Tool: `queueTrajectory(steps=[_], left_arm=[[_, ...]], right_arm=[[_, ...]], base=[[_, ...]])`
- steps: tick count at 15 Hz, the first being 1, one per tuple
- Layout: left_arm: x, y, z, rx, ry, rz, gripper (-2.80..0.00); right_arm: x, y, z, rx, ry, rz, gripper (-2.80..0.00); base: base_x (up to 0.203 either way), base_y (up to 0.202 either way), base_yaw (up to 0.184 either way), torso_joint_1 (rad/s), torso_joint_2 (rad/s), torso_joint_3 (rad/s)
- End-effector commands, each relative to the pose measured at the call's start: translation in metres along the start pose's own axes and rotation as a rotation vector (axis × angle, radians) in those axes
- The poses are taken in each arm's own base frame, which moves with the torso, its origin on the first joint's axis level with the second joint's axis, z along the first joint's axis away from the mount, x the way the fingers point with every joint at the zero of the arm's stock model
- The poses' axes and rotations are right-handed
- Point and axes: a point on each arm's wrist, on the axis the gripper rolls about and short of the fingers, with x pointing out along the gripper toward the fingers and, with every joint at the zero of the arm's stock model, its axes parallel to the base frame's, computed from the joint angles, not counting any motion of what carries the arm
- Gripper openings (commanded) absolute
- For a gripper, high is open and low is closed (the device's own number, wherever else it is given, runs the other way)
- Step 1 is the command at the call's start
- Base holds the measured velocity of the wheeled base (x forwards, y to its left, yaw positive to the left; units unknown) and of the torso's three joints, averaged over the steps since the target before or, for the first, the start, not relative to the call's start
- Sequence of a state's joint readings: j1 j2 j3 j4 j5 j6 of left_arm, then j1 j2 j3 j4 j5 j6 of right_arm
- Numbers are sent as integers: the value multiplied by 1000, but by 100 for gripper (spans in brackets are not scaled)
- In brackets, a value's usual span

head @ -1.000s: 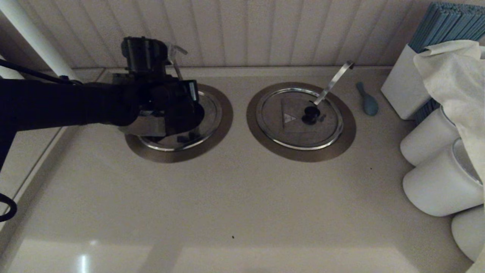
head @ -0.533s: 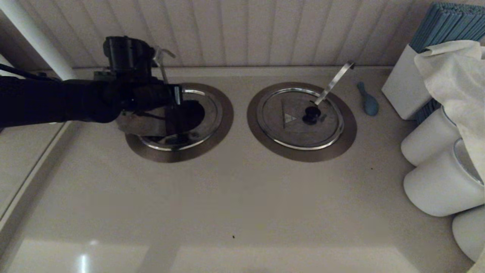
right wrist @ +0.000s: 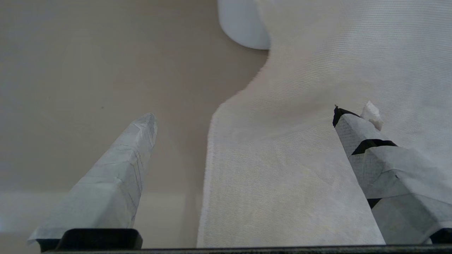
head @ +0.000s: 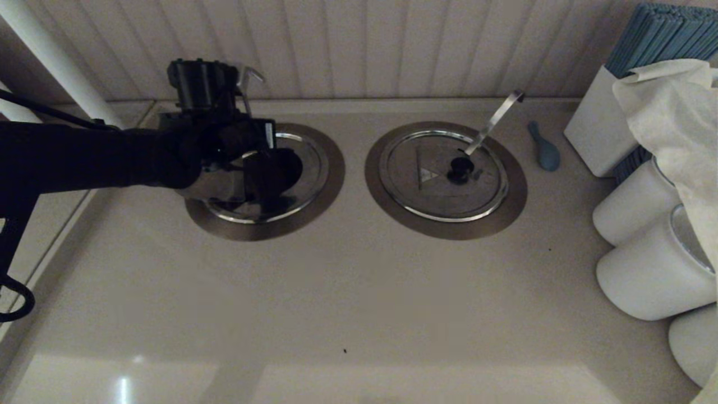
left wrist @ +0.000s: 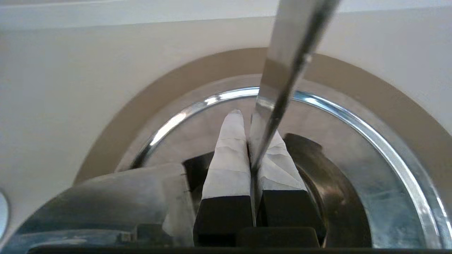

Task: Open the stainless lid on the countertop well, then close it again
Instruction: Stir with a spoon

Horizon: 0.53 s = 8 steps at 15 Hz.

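Only triangle sticker [head: 429, 174] visible; no legible writing.

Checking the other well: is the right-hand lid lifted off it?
No, the right-hand lid lies flat inside its rim, knob up.

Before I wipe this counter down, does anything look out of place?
The stainless lid is tilted, one side raised off the countertop well, while the twin lid lies flat in its own well.
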<state>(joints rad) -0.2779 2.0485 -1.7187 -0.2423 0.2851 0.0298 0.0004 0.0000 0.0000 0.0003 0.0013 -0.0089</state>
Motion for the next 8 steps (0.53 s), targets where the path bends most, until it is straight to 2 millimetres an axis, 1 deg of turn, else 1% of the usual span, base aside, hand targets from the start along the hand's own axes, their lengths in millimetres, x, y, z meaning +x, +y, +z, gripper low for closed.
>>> queueTrajectory(steps=[1,2,3,4,6,8], left_arm=[[2,-5,-5,4,13,-8,-280],[2,-8,-7,9,20,-11,-280],[2,-9,-9,10,24,-11,-194],[2,-11,-7,0,15,-20,0],[-1,-15,-2,-51,1,-35,0],[0,-15,0,-56,-6,-29,0]], right_arm=[[0,0,0,0,1,1,0],[0,0,0,0,0,1,0],[0,0,0,0,0,1,0],[0,0,0,0,0,0,0],[0,0,0,0,0,1,0],[0,0,0,0,0,1,0]], base=[[0,0,0,0,0,0],[0,0,0,0,0,0],[0,0,0,0,0,0],[0,0,0,0,0,0],[0,0,0,0,0,0],[0,0,0,0,0,0]])
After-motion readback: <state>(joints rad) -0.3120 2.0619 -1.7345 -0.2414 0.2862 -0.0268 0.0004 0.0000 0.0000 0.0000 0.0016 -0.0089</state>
